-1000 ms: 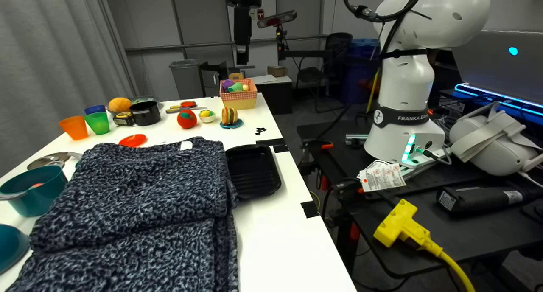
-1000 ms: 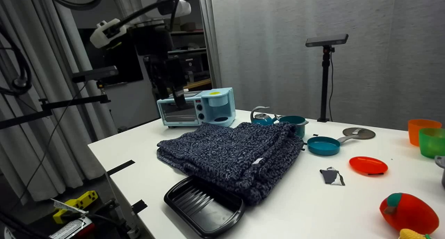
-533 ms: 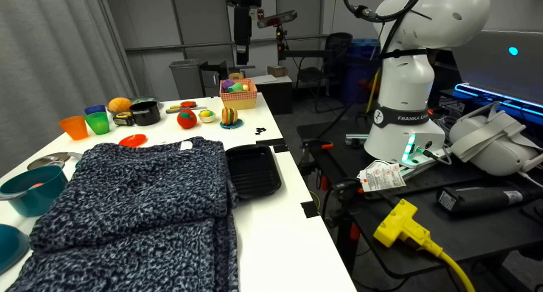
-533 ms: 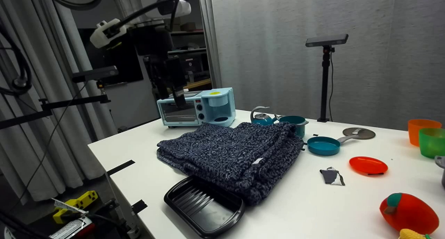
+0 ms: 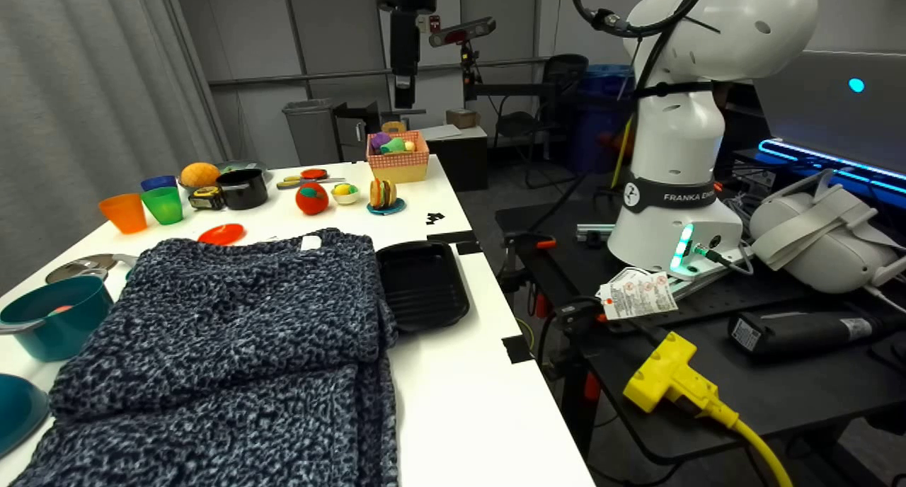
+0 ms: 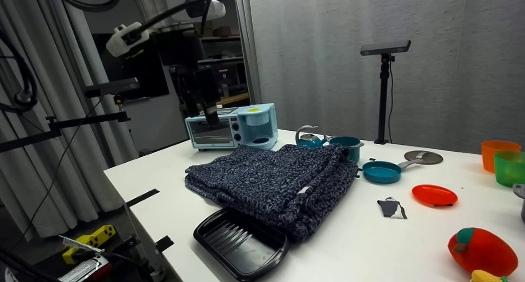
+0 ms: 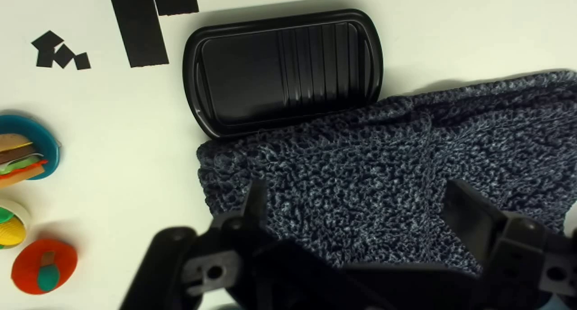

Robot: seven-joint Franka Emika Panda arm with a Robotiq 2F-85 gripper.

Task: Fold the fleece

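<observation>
Probably soft, floppy and bulky, the fleece [image 7: 387,177] seems best pinched at its nine-o'clock corner [image 7: 217,160] in the wrist view by the spread, empty tool [image 7: 354,195].

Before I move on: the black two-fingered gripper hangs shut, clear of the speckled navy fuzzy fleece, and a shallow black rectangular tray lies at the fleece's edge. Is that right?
One slip: the gripper is open, not shut; the wrist view shows its jaws wide apart. It does hang clear of the fleece, and the tray lies at its edge.
</observation>
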